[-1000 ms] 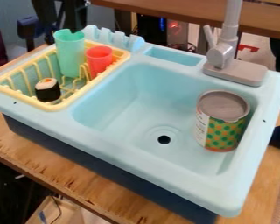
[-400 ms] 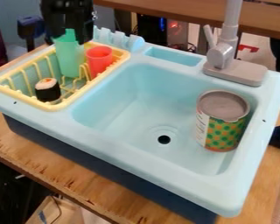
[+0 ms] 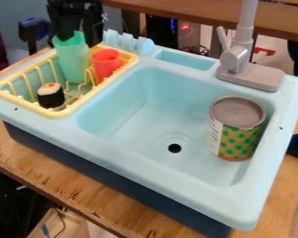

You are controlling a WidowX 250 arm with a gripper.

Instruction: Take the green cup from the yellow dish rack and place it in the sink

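As the gripper (image 3: 82, 39) hangs, fingers parted, at the green cup (image 3: 73, 62) in the yellow rack (image 3: 52, 113), a red cup (image 3: 106, 66) stands just right

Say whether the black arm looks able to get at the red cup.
Probably yes: the tool hangs close by and nothing covers the red cup, though the green cup beside it could crowd the approach.
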